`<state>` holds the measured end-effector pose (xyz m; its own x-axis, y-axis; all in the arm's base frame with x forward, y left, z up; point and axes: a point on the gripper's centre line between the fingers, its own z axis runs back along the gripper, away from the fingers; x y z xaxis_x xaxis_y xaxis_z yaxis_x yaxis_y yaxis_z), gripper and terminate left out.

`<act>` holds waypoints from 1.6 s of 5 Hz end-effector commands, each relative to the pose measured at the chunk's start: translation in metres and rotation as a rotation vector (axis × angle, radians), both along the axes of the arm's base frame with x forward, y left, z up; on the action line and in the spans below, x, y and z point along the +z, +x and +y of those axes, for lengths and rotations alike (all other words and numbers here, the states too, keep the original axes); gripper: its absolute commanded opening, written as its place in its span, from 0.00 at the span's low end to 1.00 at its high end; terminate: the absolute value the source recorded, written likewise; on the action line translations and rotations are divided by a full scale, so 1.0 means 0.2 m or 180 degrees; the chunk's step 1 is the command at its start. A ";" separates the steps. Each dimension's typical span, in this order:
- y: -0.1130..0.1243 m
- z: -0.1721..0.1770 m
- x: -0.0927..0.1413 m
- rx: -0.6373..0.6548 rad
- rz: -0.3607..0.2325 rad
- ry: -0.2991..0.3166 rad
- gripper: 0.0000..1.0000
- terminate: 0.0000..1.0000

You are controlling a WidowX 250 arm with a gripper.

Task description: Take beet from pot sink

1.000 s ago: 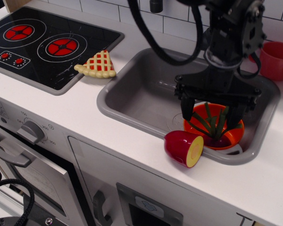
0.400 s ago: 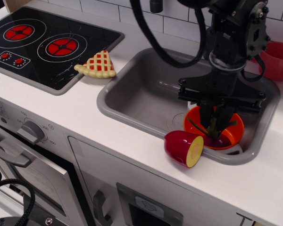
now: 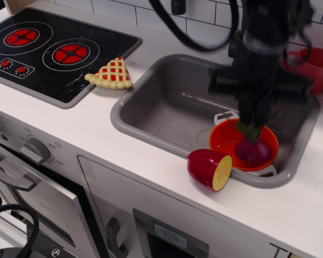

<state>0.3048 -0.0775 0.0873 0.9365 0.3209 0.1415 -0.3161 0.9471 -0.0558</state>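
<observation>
The beet has a dark magenta bulb that hangs just over the right part of the orange-red pot. Its green stalks run up between my fingers. My gripper is blurred by motion, points straight down and is shut on the stalks. The pot stands in the front right corner of the grey sink, with pale handles at its back and front. Whether the bulb still touches the pot floor I cannot tell.
A halved red fruit with a yellow face lies on the sink's front rim beside the pot. A red mug stands behind the sink at right. A pie slice lies by the black stove.
My fingers came together on the beet's stalks, then the gripper rose. The beet now stands upright and higher, and the leaves no longer spread across the pot.
</observation>
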 end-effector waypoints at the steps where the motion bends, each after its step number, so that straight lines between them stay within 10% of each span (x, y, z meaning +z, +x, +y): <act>1: 0.04 0.18 0.34 0.0358 -0.0367 -0.0102 0.00 0.00; 6: 0.18 0.59 -0.05 0.0634 -0.0241 0.0588 0.00 0.00; 7: 0.17 0.59 -0.03 0.0699 -0.0083 0.0542 1.00 0.00; 8: 0.15 0.59 -0.01 0.0682 -0.0021 0.0508 1.00 0.00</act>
